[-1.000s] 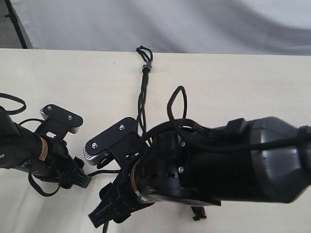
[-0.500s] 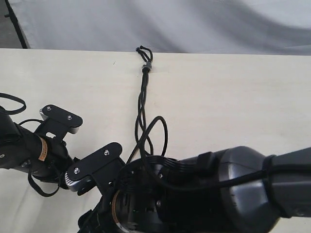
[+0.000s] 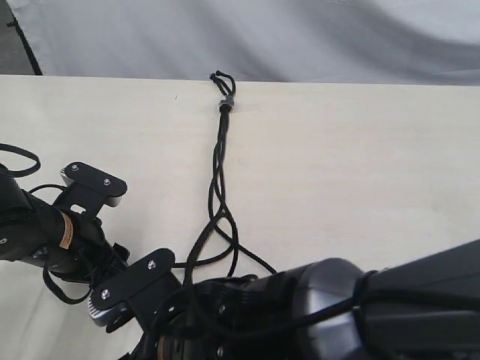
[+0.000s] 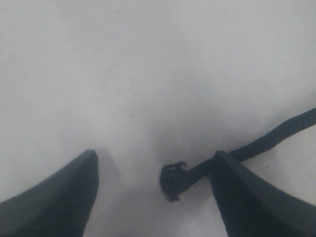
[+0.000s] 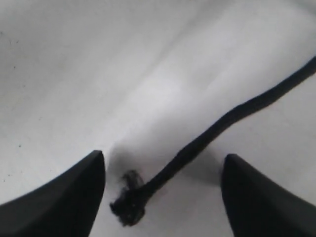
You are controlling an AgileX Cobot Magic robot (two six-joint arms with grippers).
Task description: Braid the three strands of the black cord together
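The black cord (image 3: 220, 157) runs from its grey-banded knot (image 3: 225, 101) at the far table edge toward me. Lower down the three strands (image 3: 227, 238) cross and spread, then vanish under the arms. In the left wrist view my left gripper (image 4: 155, 165) is open just above the table. A strand's knotted tip (image 4: 173, 181) lies between its fingers, and that strand passes behind one finger (image 4: 247, 197). My right gripper (image 5: 163, 165) is also open and low, straddling another strand (image 5: 232, 116) whose frayed tip (image 5: 129, 202) lies near one finger (image 5: 64, 197).
The pale table (image 3: 375, 172) ends at a far edge by the knot, with grey cloth (image 3: 300, 37) behind it. The left arm (image 3: 45, 232) is at the near left. The bulky right arm (image 3: 337, 315) fills the near middle and right, hiding the strand ends.
The right arm has drawn back toward the near edge. The cable loop that stood up beside it has come down with the arm. The left arm has not moved.
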